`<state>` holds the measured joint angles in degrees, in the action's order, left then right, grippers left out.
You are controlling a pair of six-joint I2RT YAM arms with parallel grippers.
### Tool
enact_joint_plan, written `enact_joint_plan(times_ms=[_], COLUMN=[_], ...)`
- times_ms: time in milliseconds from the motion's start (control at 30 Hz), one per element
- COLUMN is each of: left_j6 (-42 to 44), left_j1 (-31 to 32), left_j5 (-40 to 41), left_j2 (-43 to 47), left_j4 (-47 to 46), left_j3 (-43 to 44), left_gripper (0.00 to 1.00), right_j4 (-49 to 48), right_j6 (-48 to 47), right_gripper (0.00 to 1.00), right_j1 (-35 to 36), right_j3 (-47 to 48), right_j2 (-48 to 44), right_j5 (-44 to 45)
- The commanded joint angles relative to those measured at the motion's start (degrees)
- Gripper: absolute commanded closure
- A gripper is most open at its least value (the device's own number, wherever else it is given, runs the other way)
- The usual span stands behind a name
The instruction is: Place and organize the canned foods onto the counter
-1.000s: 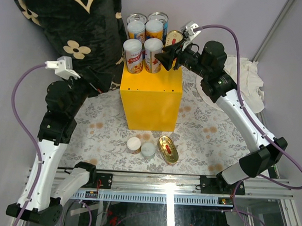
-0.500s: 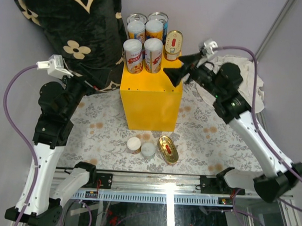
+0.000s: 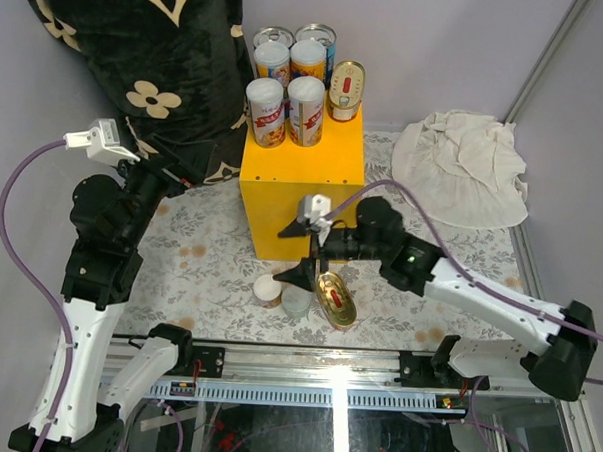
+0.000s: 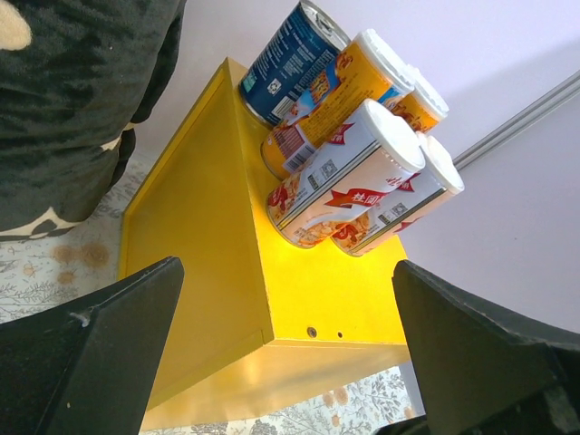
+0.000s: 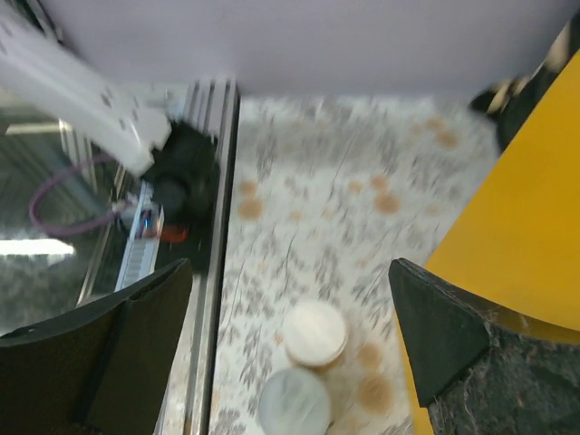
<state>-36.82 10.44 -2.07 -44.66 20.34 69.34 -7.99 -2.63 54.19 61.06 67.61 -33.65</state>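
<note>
Seven cans (image 3: 304,111) atop yellow counter (image 3: 303,201), three tins (image 3: 335,300) in front

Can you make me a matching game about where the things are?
Things:
1 blue cans
2 two small cans
3 white cloth
4 black blanket

Places:
A on the flowery mat, in front of the yellow counter
B right of the counter
C back of the counter's top
D left of the counter

Pairs: 1-C, 2-A, 3-B, 4-D.
</note>
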Motion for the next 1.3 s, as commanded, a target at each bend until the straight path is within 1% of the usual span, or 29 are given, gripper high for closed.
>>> enact_joint_plan(times_ms=[0, 100, 200, 333, 433, 633, 800, 967, 1033, 1133, 1200, 1267], left_j6=[-0.29, -0.21, 0.07, -0.59, -0.88, 0.07, 3.35, 10.14, 11.95, 13.35, 14.25, 15.39], left_j1=[-0.33, -0.35, -0.32, -0.35, -0.37, -0.33, -0.33, -0.37, -0.34, -0.35, -0.34, -0.35], left_j5=[0.39, -0.38, -0.41, -0.4, 1.71, 5.52, 7.13, 2.64, 2.46, 4.52, 5.96, 7.57], left_j2=[0.06, 0.97, 1.03, -0.07, 0.61, 2.82, 3.09, 3.48, 3.97, 4.1, 4.21, 4.54], left_j4=[-1.96, -2.32, -2.55, -2.2, -2.92, -3.06, -1.62, -1.4, -1.91, -1.46, -0.79, -0.74], left_j3=[-1.21, -1.59, -2.84, -2.92, -3.31, -7.31, -9.49, -10.72, -11.76, -12.43, -12.63, -13.26], left_gripper=[0.0, 0.0, 0.0, 0.0, 0.0, 0.0, 0.0, 0.0, 0.0, 0.0, 0.0, 0.0], right_j4=[-1.54, -5.25, -7.02, -6.13, -4.52, -6.72, -6.52, -6.37, -4.64, -4.35, -7.72, -11.33], right_j6=[-2.56, -1.32, -1.81, -3.7, -5.74, -6.29, -7.04, -8.44, -8.95, -9.52, -9.2, -8.15], right_gripper=[0.03, 0.04, 0.04, 0.03, 0.0, 0.0, 0.0, 0.0, 0.0, 0.06, 0.11, 0.19], right_j1=[2.28, 4.44, 5.39, 5.69, 7.1, 8.17, 8.26, 8.5, 8.55, 8.55, 8.48, 8.55], right_j3=[-6.45, -8.67, -8.94, -7.06, -5.36, -4.45, -2.47, -2.09, -1.22, -0.71, -2.23, -3.61], right_j2=[4.23, 9.09, 13.72, 19.59, 22.62, 27.08, 31.43, 33.49, 34.41, 35.08, 34.2, 33.13], right_j5=[4.87, 8.07, 10.35, 11.53, 14.26, 17.31, 18.28, 20.19, 19.95, 20.01, 20.18, 21.06])
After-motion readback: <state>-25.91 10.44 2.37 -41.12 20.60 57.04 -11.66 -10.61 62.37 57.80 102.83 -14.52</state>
